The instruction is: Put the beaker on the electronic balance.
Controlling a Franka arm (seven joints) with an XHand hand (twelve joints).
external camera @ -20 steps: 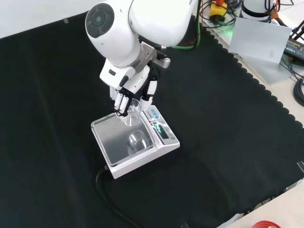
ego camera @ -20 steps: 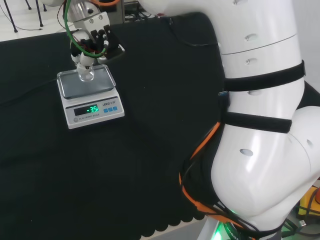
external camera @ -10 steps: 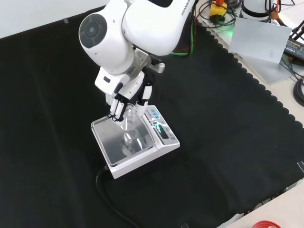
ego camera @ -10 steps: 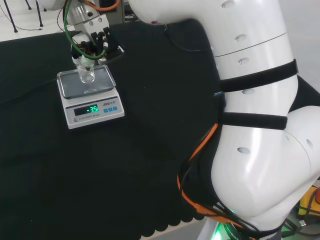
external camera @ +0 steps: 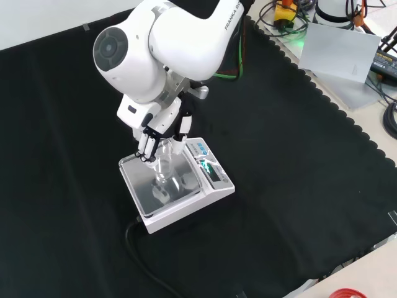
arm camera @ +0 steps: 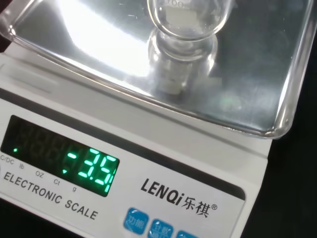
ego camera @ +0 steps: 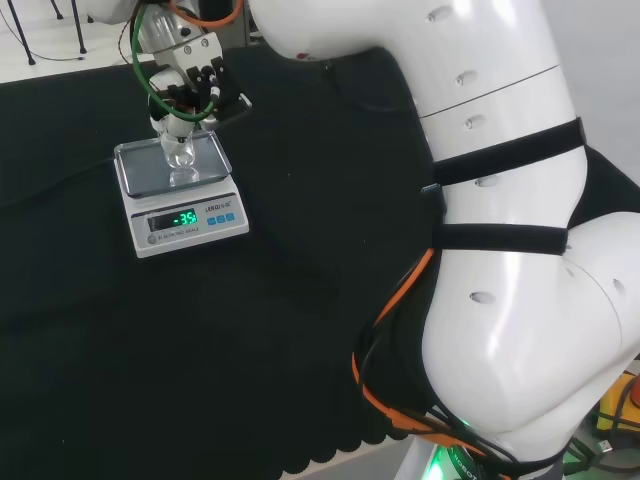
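While my hand [external camera: 162,126] hangs over the electronic balance [external camera: 177,184], my fingers [external camera: 146,144] are curled round the clear beaker [external camera: 163,162], holding it by its upper part above the shiny pan [arm camera: 257,74]. In the wrist view the glass base mirrors in the metal; whether it touches, I cannot tell. The balance's green display [ego camera: 176,218] is lit.

Beaker [arm camera: 190,20] rim and balance [arm camera: 148,163] corners beyond wrist view's edges.
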